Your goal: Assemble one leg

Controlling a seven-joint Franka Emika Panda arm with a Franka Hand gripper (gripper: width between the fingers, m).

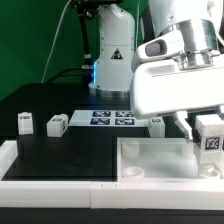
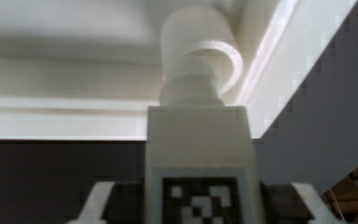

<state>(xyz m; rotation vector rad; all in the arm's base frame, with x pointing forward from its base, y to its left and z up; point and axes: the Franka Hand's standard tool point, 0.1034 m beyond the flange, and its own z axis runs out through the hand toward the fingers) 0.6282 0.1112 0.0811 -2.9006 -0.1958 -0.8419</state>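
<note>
Leg (image 1: 210, 136) is hanging off the worktop (image 1: 60, 150), clamped between the fingers (image 2: 98, 205), which are pinching its blocky body from both sides. It is sitting over the corner of the tabletop (image 1: 150, 165) at the exterior view's right. Wrist view: the leg's round pin end (image 2: 202, 60) is pointing away from the camera toward the inside corner of the white tray-like tabletop. Whether the pin is touching the corner socket I cannot tell, though the socket itself is showing around the pin's tip.

Progress, my read: pickup is done and the carry to the corner is more or less done. Seating the pin and twisting the leg tight are looking like what is left. Nothing is showing the leg fixed yet.

Three spare legs are lying on the worktop, apart from the tabletop: two (image 1: 25, 122) (image 1: 57, 124) toward the exterior view's left, and one (image 1: 157, 122) just beside the marker board (image 1: 110, 118).

Writing: none readable. The held leg is showing a black-and-white square tag (image 2: 201, 203), pattern only, no letters. The marker board and spare legs are carrying the same kind of tags, too small to read. No brand is showing on the arm.
</note>
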